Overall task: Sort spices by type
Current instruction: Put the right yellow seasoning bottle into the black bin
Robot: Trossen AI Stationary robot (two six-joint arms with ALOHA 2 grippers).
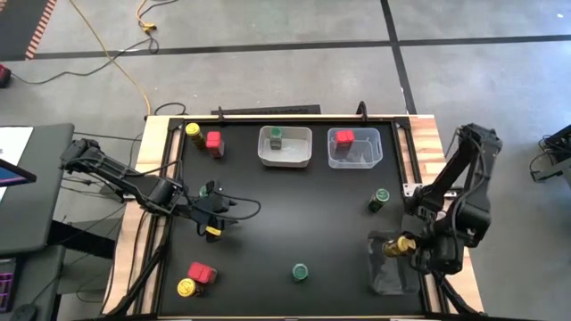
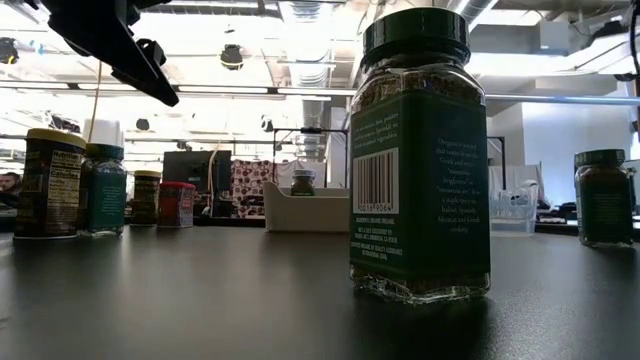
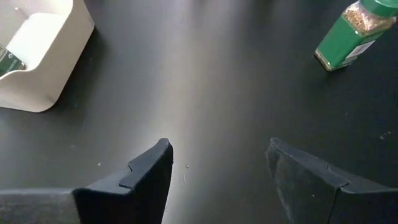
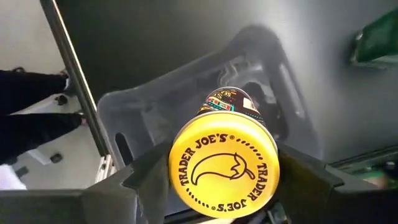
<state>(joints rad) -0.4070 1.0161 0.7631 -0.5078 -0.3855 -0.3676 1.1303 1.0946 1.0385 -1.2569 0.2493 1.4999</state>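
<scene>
My right gripper [image 1: 403,244] is shut on a yellow-lidded spice jar [image 4: 224,167] above a clear bin [image 4: 149,112] at the near right. My left gripper [image 3: 217,155] hovers open over bare table at the left; a green-lidded jar [image 3: 351,31] stands well beyond it. Other spices stand upright on the table: a yellow-lidded jar [image 1: 192,130] and a red one [image 1: 213,141] at the far left, green-lidded jars [image 1: 378,198] [image 1: 300,272], and a red [image 1: 202,272] and a yellow one [image 1: 186,287] at the near left. My right gripper pinches the jar between its two fingers [image 4: 146,177], at opposite sides of the yellow lid [image 4: 180,163]. The fingers come from above, pointing steeply down. The jar stands upright in the hold, lid up, its lower end over the clear bin's inside.
A white bin [image 1: 285,156] at the far middle holds a green-lidded jar [image 1: 276,136]. A clear bin [image 1: 357,159] beside it holds a red box [image 1: 343,137]. The table's raised right rail [image 4: 74,81] runs close to my right gripper. The middle of the black table is bare.
</scene>
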